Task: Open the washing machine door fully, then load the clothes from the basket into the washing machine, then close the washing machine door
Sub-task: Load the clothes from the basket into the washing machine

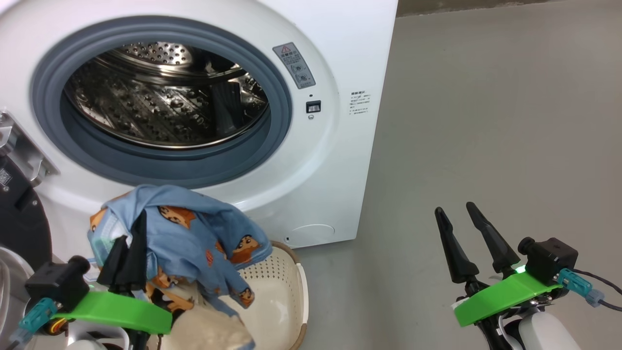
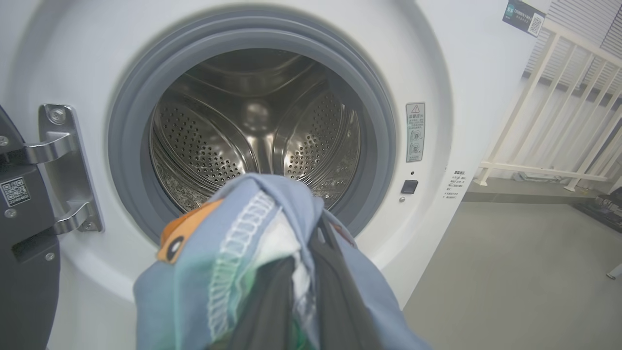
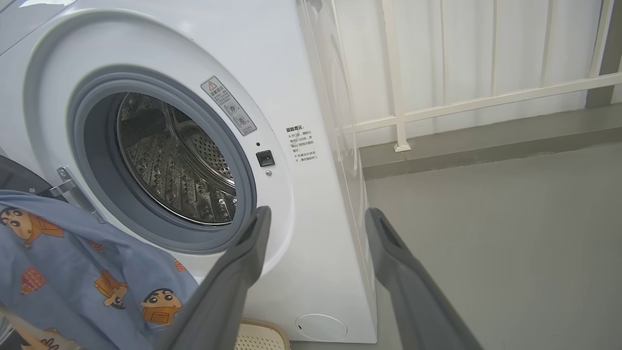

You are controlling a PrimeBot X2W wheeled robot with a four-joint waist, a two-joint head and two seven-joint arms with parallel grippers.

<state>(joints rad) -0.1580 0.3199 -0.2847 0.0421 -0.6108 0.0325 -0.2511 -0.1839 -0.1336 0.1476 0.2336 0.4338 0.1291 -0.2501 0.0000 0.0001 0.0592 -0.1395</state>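
The washing machine stands with its steel drum exposed; its black door hangs swung open at the left on a metal hinge. My left gripper is shut on the light blue printed clothes, lifted above the basket and just below the drum opening. The fabric drapes over the left fingers in the left wrist view, facing the drum. My right gripper stands open with nothing between its fingers over the floor at the right, apart from the clothes.
Grey floor stretches to the right of the machine. A white railing runs behind it along the wall. A pale cloth hangs over the basket with the lifted garment.
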